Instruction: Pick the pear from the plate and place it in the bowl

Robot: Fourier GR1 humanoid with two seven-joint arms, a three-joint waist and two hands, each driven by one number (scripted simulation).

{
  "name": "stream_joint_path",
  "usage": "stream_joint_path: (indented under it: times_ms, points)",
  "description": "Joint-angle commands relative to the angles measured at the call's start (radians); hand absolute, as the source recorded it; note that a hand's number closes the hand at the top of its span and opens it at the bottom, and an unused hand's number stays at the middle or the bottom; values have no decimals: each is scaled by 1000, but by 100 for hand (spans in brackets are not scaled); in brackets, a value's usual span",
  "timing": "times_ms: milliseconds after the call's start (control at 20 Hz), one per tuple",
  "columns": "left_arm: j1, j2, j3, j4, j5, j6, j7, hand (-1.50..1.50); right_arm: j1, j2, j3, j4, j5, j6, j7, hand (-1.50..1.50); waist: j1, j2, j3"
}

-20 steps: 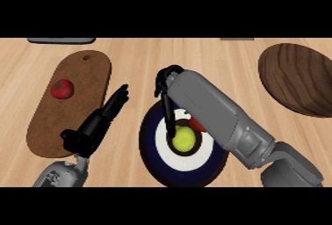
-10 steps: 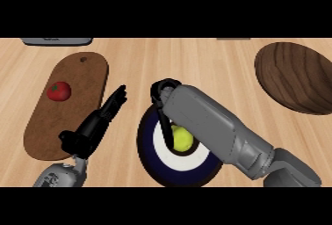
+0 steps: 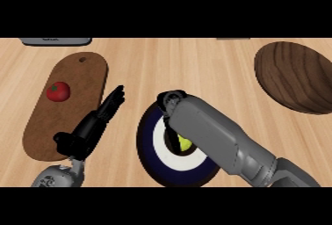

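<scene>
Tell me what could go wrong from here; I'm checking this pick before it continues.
1. The right forearm covers most of the pear, and the right hand is largely hidden, so the grasp cannot be confirmed.
2. The bowl sits far right; the pear could slip during that carry.
3. The left hand rests open close beside the plate and might get bumped.

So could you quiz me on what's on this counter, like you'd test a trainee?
1. True or false: the pear already lies in the wooden bowl.
2. What lies on the cutting board? A) tomato B) lemon C) egg
3. Which hand is over the plate?

Key:
1. False; it is on the plate, mostly hidden by the right forearm.
2. A, the tomato.
3. The right hand; the left hand rests open beside the board.
</scene>
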Motion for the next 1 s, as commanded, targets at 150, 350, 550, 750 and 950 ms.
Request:
stream_joint_path:
  times_ms: [150,350,550,750,950]
  points:
    - [-27,-46,23,67,-28,-3,-20,0,60,25,-36,1,38,19,90,-150,1,1,0]
    - [-22,-41,21,-15,-37,-7,54,0,81,-26,-65,25,122,48,-11,-150,-1,0,0]
    - [-62,-40,60,93,-31,-52,-5,0,177,13,-28,-19,199,-7,-34,-150,-9,1,0]
    - [-34,-54,53,41,-53,-45,9,0,188,25,-41,-15,217,-27,-145,150,4,3,0]
    - [-4,-42,82,77,-41,-90,-50,0,169,-4,-83,-10,326,-68,-235,150,1,3,0]
